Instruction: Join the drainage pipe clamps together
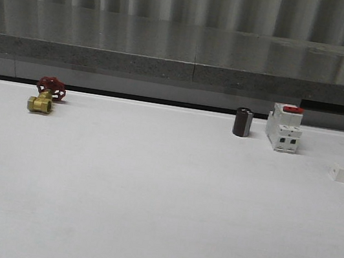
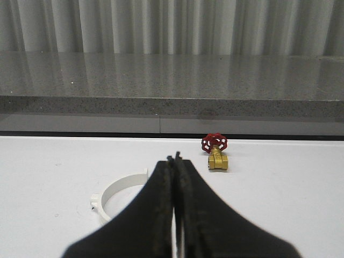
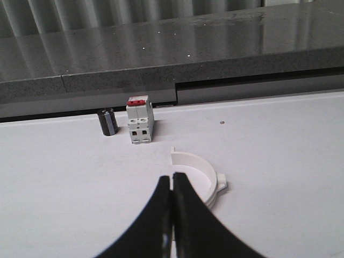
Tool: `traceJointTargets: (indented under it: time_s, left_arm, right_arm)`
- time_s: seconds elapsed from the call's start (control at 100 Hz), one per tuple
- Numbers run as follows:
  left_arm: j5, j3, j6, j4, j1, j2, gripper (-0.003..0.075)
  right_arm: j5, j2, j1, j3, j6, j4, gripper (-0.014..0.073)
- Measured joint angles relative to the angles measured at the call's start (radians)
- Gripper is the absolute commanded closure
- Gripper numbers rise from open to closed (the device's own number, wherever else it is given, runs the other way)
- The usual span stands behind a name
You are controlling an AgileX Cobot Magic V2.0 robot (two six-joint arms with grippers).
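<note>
We see a smooth white bench (image 1: 148, 197) carrying two curved white plastic clamp halves, one (image 2: 115, 194) at the left tool's (image 2: 175, 161) nine o'clock, one (image 3: 196, 174) at the right tool's (image 3: 172, 180) one o'clock; both black tools pressed closed, empty; boxy breaker (image 1: 284, 128), brass valve (image 1: 44, 97), dark cylinder (image 1: 243, 122) stand beyond

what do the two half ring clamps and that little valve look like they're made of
Both clamps, one near the left gripper, the other near the right gripper, look like white moulded plastic, matte and thin-walled. The valve has a yellow, faintly shiny body, probably brass, with a red handwheel, possibly painted metal.
</note>
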Motion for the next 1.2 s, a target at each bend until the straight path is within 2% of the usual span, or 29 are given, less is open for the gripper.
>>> traceJointTargets:
  time_s: [0.45,0.54,0.66,0.95,1.06,1.2]
  left_arm:
    - [0.035,-0.028,0.0,-0.049,0.0,0.0,0.074]
    - [0.095,-0.112,0.0,-0.06,0.0,0.022,0.074]
    - [0.212,-0.28,0.0,-0.062,0.0,0.145,0.074]
    - [0.612,-0.669,0.0,-0.066,0.0,0.534,0.074]
    - [0.677,-0.746,0.0,-0.089,0.0,0.651,0.074]
    - [0.69,-0.781,0.0,-0.108,0.0,0.755,0.074]
  right_arm:
    - [0.0,0.0,0.0,0.0,-0.002,0.0,0.0711]
    - [0.0,0.0,0.0,0.0,-0.002,0.0,0.0711]
    - [0.0,0.0,0.0,0.0,-0.002,0.0,0.0711]
    - [0.0,0.0,0.0,0.0,-0.002,0.0,0.0711]
    - [0.0,0.0,0.0,0.0,-0.002,0.0,0.0711]
    - [0.0,0.0,0.0,0.0,-0.002,0.0,0.0711]
